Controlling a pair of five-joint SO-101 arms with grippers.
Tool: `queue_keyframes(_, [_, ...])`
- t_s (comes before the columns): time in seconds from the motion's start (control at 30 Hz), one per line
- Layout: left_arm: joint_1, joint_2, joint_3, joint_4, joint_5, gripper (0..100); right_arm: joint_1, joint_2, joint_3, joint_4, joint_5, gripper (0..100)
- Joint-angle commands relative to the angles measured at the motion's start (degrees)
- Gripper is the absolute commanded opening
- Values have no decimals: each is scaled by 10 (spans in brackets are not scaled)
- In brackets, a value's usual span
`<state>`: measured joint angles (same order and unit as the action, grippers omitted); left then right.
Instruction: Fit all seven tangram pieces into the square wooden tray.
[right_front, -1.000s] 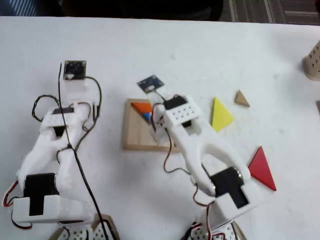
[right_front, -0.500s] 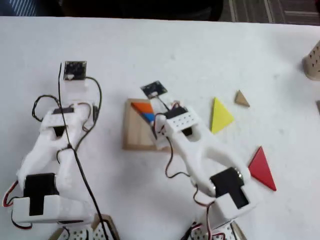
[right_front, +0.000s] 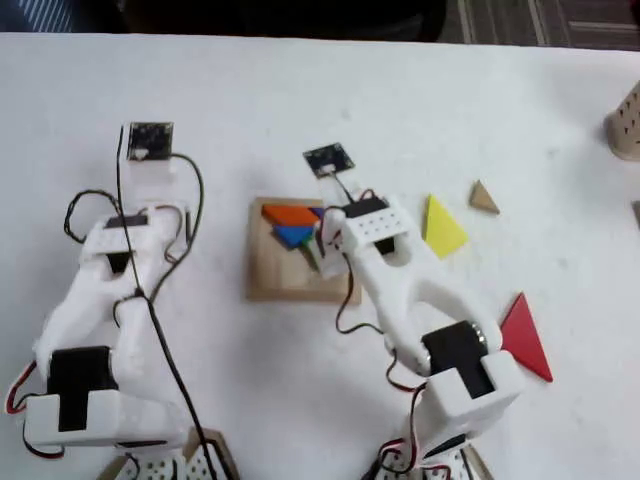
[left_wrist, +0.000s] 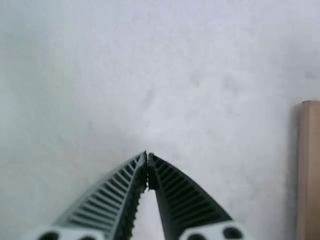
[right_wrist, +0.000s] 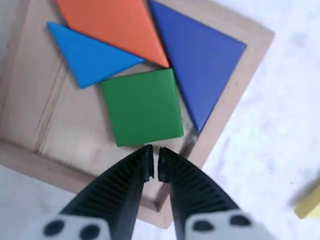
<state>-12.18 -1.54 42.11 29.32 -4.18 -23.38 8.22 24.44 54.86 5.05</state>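
The left gripper (left_wrist: 147, 169), ribbed fingers pressed together on nothing, hangs over bare white table (right_front: 400, 100), with the square wooden tray (right_front: 268, 278) to its right. An orange parallelogram (right_wrist: 112, 25), light blue triangle (right_wrist: 90, 57), green square (right_wrist: 142, 106) and dark blue triangle (right_wrist: 200, 60) lie edge to edge in the tray's far part; its near floor is bare wood. The right gripper (right_wrist: 155, 165), tips pressed together and empty, hovers at the rim beside the green square. Rightward on open table lie a yellow triangle (right_front: 440, 228), small brown triangle (right_front: 484, 198) and red triangle (right_front: 523, 337), apart.

Green square (right_wrist: 144, 106), orange parallelogram (right_wrist: 112, 25), yellow triangle (right_front: 441, 228)
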Motion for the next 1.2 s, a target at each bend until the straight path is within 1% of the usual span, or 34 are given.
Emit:
queue_keyframes(0.0, [7, -33, -8, 4, 5, 23, 4, -56, -25, 29, -5, 17])
queue_keyframes(0.1, [7, -33, -8, 3, 5, 23, 4, -79, -25, 42, -7, 17])
queue_keyframes(0.27, [7, -33, -8, 3, 5, 23, -2, -81, -25, 36, -8, 17])
queue_keyframes(0.43, [7, -33, -8, 3, 5, 23, -3, -65, -28, -27, -30, 17])
queue_keyframes(0.63, [7, -33, -8, 3, 5, 23, -60, -54, -26, -110, -32, 17])
queue_keyframes(0.73, [7, -33, -8, 3, 5, 23, -65, -31, -27, -138, -30, 17])
queue_keyframes(1.0, [7, -33, -8, 3, 4, 23, -42, -2, -28, -140, -27, 17])
queue_keyframes(1.17, [7, -33, -8, 2, 4, 23, -36, 1, -24, -124, -26, 17])
